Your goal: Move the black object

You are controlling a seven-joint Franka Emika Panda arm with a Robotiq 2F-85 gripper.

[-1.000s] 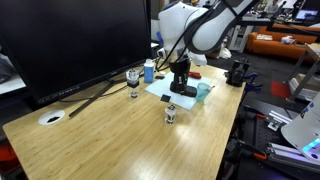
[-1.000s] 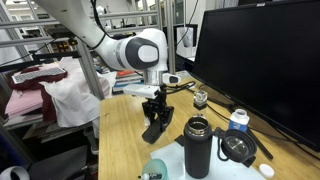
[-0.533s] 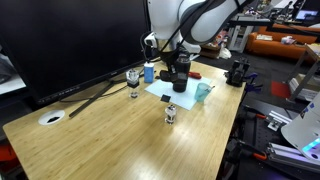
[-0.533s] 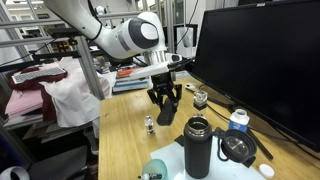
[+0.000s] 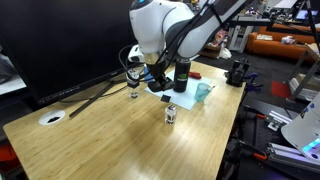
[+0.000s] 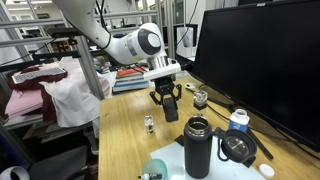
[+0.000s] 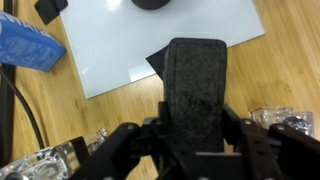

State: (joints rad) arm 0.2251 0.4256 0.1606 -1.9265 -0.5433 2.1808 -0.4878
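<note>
My gripper [image 7: 195, 128] is shut on the black object [image 7: 195, 75], a flat, rough-textured black bar that sticks out past the fingertips. In an exterior view the gripper [image 6: 166, 95] holds the bar [image 6: 170, 110] hanging end-down above the wooden table, clear of the surface. In an exterior view the gripper [image 5: 155, 82] hovers next to the small clear glass [image 5: 133, 78], by the near edge of the pale sheet [image 5: 188, 95].
A tall black bottle [image 6: 197, 148] [image 5: 181, 73] stands on the sheet [image 7: 150, 40]. A blue-labelled bottle [image 7: 25, 45] stands by it. A small jar [image 5: 170, 114] [image 6: 149, 125] stands on the table. A large monitor [image 5: 70, 40] backs the scene. Glassware [image 7: 275, 120] is close beside the jaws.
The arm has carried the black bar toward the monitor and the small glass. The bottle and jar have not moved.
</note>
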